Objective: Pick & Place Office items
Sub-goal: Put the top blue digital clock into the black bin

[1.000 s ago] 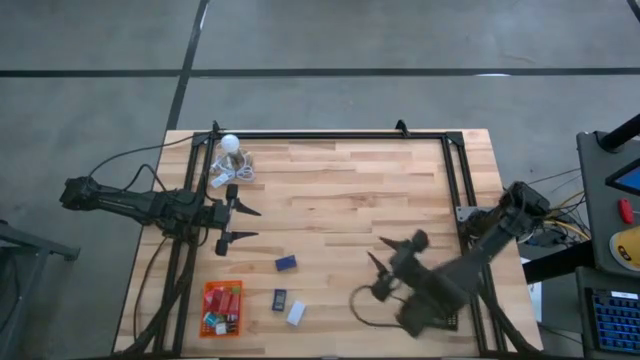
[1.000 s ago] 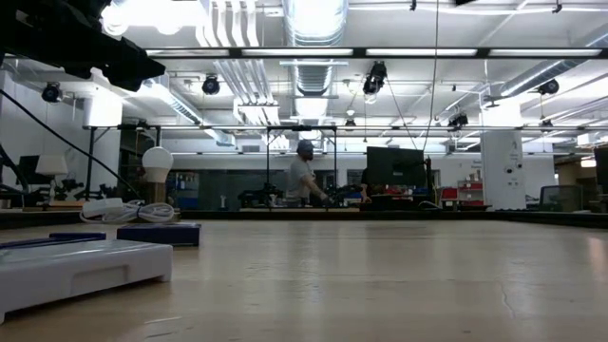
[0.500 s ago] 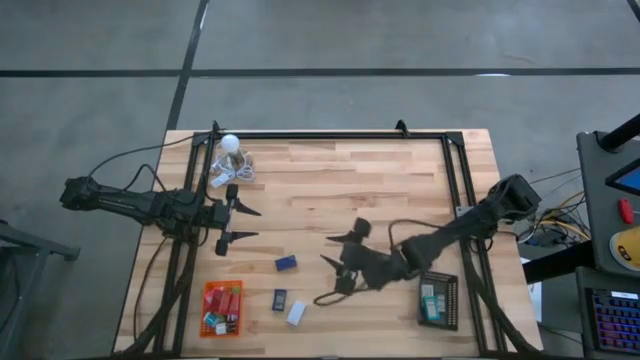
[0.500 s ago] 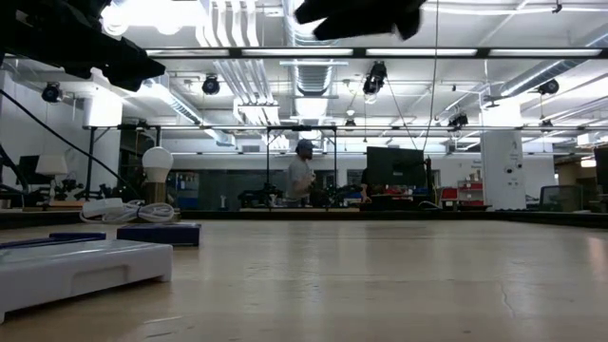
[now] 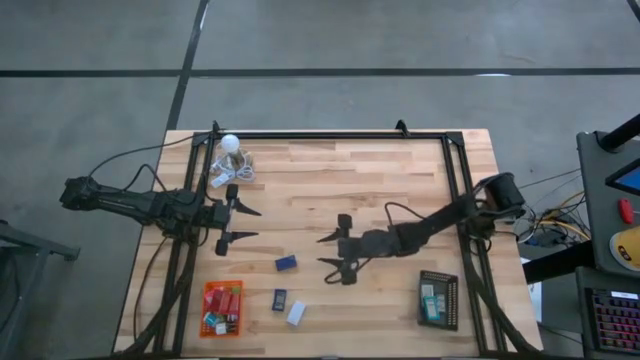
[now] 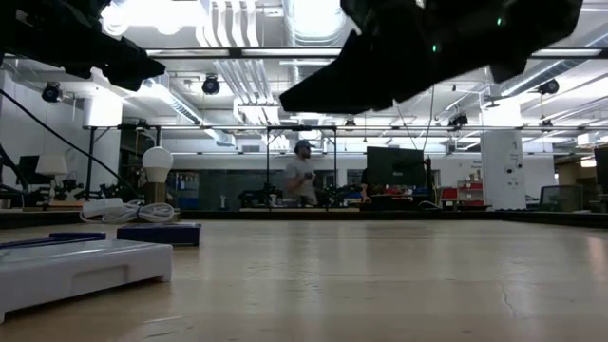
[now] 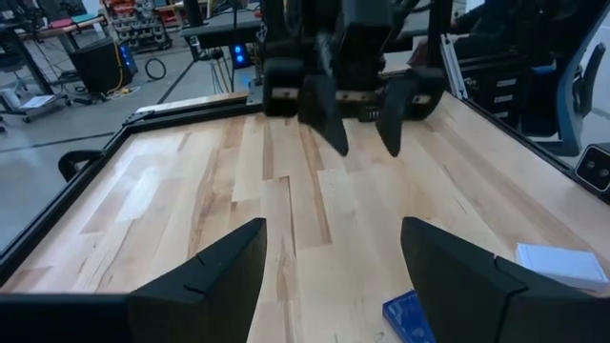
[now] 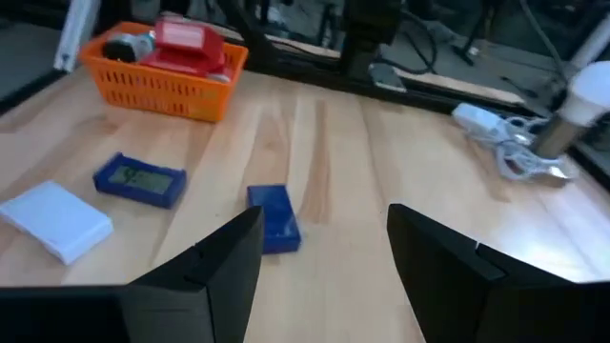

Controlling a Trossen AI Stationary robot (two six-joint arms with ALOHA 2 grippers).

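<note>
At the left of the high view the left gripper [image 5: 243, 224] hovers over the table's [image 5: 400, 180] left edge, its fingers spread and holding nothing; just above it, toward the upper left, lies a white bulb with a coiled cord [image 5: 229, 158], no part of the job.

Below that gripper, in the lower left, the orange tray [image 5: 221, 307] already holds several red, green and white pieces; right of it, still loose on the wood, lie a small navy piece with a pale face [image 5: 280, 299] and a white block [image 5: 296, 313], and a little above them a blue block [image 5: 286, 263]; these are the office items nearest to hand.

At centre the right gripper [image 5: 331, 250] reaches in from the right, fingers parted and empty, just right of the blue block; its wrist view shows that block [image 8: 274, 218] lying flat between and beyond the fingers.

At the lower right the black tray [image 5: 438, 299] holds teal and white pieces.

The blue block looks light, rigid and flat-sided, probably smooth plastic; it is unlikely to deform but could skid on the wood if nudged; the sound hold would be across its two long opposite sides, fingers lowered squarely and closed evenly.
</note>
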